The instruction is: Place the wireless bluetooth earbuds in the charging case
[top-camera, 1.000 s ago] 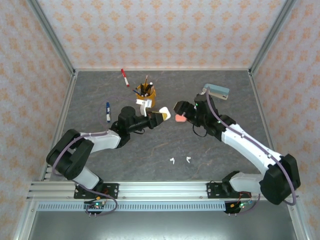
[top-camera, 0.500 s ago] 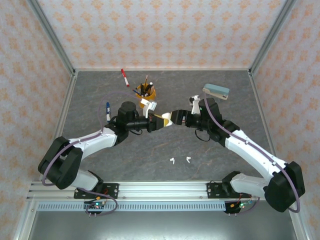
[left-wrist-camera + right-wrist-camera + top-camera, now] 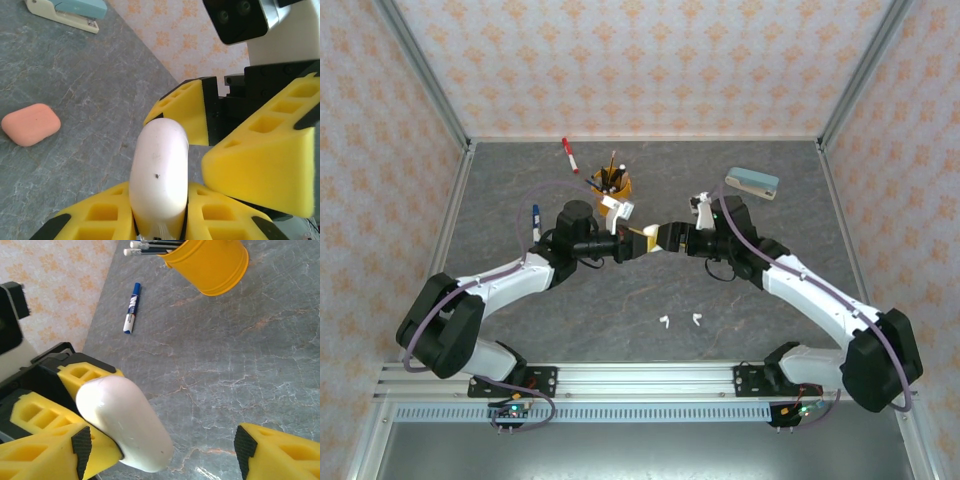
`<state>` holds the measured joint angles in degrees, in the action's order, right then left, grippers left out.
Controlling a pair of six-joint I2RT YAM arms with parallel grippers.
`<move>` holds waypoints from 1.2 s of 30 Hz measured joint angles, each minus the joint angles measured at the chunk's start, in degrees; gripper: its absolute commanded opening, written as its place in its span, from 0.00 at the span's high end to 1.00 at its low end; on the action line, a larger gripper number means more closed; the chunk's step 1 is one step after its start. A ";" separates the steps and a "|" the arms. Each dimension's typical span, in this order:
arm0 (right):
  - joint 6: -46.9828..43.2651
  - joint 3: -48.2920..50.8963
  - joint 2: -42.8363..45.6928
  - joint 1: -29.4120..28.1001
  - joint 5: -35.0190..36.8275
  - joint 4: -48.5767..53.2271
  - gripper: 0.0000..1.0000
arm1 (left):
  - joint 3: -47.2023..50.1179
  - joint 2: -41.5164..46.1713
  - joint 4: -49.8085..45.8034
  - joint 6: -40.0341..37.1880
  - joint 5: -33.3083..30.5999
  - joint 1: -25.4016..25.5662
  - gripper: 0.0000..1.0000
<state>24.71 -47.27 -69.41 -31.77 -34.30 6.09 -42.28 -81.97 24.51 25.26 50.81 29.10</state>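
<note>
Two white earbuds (image 3: 663,321) lie side by side on the desk (image 3: 610,305), near of centre. Farther back, above the desk, the left claw (image 3: 625,243) is clamped on the white charging case (image 3: 160,170). The right claw (image 3: 670,238), jaws wide, straddles the case's free end without gripping it. A pink case (image 3: 31,124) lies on the desk apart from them.

You are swinging the right hand (image 3: 675,238) to the left across the desk, away from the salmon case (image 3: 31,124) it was hovering beside a second ago, and bringing it up to the white charging case (image 3: 160,175). Its fingers are now straddling the free end of that case, one close against it and the other standing well off. From overhead, the right wrist is now covering the salmon case. You are also holding the left arm nearly still.
</note>
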 measured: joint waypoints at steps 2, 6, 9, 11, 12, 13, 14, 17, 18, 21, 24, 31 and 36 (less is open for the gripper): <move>-0.33 0.11 -0.57 0.00 0.46 -0.20 0.26 | 0.00 0.00 -0.76 -0.13 -0.02 -0.02 1.00; -1.01 0.63 -1.25 0.00 1.77 -0.48 0.27 | 0.00 0.02 -2.08 -0.31 -0.20 -0.15 1.00; -1.25 1.53 -1.27 0.48 1.95 -1.18 0.27 | 0.00 0.26 -2.75 -0.33 -0.26 -0.35 1.00; -1.22 2.60 -1.29 1.44 2.62 -1.36 0.28 | 0.00 0.96 -2.89 -0.39 -0.15 -0.37 1.00; -1.20 3.37 -1.42 2.23 3.10 -1.33 0.28 | 0.00 1.62 -2.89 -0.55 -0.07 -0.35 1.00; -1.18 4.07 -1.62 3.02 3.52 -1.29 0.28 | 0.00 2.32 -2.86 -0.76 0.07 -0.33 1.00; -1.16 4.59 -1.86 3.67 3.87 -1.18 0.28 | 0.00 2.82 -2.82 -0.96 0.15 -0.33 1.00; -0.72 5.64 -2.25 5.05 4.11 -1.09 0.29 | 0.00 3.98 -2.78 -1.27 0.26 -0.35 1.00; -0.48 5.88 -2.23 5.27 4.07 -1.11 0.29 | 0.00 4.00 -2.69 -1.33 0.26 -0.35 1.00; 1.16 6.88 -1.55 5.35 3.06 -2.34 0.30 | 0.00 3.98 -2.54 -1.33 0.20 -0.35 1.00; 5.46 9.01 0.68 5.35 1.20 -5.70 0.32 | 0.44 3.98 -0.61 -0.87 -0.52 -0.35 1.00; 23.96 15.10 3.13 5.35 -1.09 -24.92 0.37 | 4.81 3.98 8.35 4.07 -6.58 -0.39 1.00; 34.42 16.79 0.87 5.29 -0.63 -36.65 0.37 | 6.86 3.96 14.43 8.11 -11.28 -0.39 1.00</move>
<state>59.13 -30.48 -68.53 -26.48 -34.94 -30.57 -35.42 -78.02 38.94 33.36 39.53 28.71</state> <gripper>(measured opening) 0.628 0.215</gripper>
